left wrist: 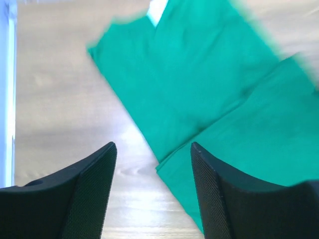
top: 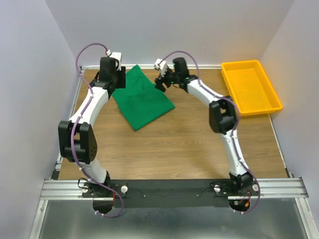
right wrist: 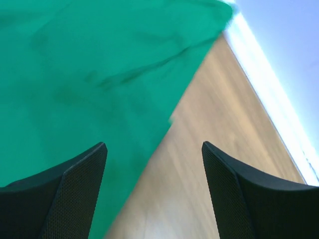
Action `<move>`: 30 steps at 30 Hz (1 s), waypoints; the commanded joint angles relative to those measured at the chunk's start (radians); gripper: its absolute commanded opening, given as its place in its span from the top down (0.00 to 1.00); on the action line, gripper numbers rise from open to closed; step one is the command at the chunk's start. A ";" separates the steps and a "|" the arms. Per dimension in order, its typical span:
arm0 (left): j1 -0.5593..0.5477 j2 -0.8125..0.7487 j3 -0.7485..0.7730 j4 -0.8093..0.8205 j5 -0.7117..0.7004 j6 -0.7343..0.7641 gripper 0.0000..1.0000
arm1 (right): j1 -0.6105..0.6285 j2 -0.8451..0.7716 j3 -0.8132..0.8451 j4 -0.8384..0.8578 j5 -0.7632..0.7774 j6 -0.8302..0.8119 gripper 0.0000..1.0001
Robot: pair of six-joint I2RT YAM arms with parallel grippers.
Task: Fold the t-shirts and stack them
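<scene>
Shows a green fabric t-shirt (top: 142, 99) at 11 o'clock on the brown wood-grain worktop (top: 189, 144), long axis running 11 to 5 o'clock. Looks partly folded, with overlapping layers and soft creases. Finds the black left end effector (left wrist: 153, 149) at its 10 o'clock edge and the black right end effector (right wrist: 154, 147) at 2 o'clock, both spread apart, gripping nothing.

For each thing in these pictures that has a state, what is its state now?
green t-shirt: lying flat, folded over itself, not gripped.
left gripper: open, empty, over the shirt's edge.
right gripper: open, empty, over the shirt's edge.
orange tray: upright, empty.
</scene>
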 commanded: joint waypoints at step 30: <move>-0.520 0.025 -0.250 -0.373 -0.331 -0.217 0.37 | -0.136 -0.321 -0.458 -0.678 -0.443 -1.229 0.17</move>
